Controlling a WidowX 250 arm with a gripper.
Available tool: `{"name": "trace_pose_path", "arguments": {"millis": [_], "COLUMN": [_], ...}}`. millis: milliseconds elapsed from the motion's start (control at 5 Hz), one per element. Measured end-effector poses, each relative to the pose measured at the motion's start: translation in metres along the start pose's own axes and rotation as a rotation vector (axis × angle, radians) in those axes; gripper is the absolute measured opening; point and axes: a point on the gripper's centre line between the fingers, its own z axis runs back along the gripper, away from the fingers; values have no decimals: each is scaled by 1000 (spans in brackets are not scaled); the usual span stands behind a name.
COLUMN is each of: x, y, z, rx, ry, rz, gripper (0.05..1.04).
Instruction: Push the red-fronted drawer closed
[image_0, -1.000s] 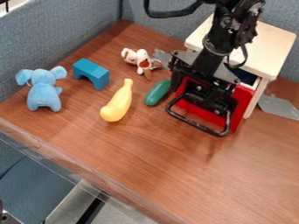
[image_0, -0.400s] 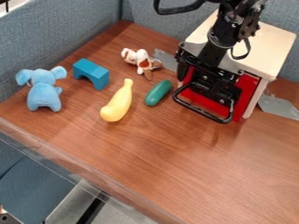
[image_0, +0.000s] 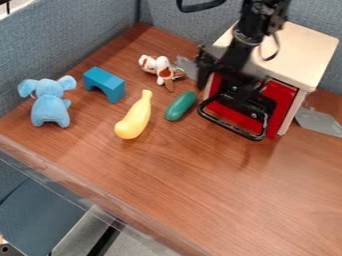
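since a second ago, the red drawer front (image_0: 281, 97) with its black looped handle (image_0: 230, 128) is being brought back against the cream wooden cabinet (image_0: 302, 50), while over the last instant it is staying put and the black robot gripper (image_0: 230, 82) is being raised slightly before it. the closing is thus apparently being completed, with little or no push being left. through the blur, whether the jaws are being held apart or together cannot be told.
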Motion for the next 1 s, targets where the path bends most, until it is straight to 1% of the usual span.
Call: {"name": "trace_pose_path", "arguments": {"millis": [200, 400, 600, 800, 1000], "x": [-21, -32, -36, -42, -51], "y": [7, 4, 1, 4, 17], "z": [0, 8, 24, 42, 65], "rx": [-11, -25, -67, -102, -76], "ry": [178, 211, 167, 111, 55], "rz": [-53, -89, -105, -98, -85], "gripper": [998, 999, 999, 999, 999]}}
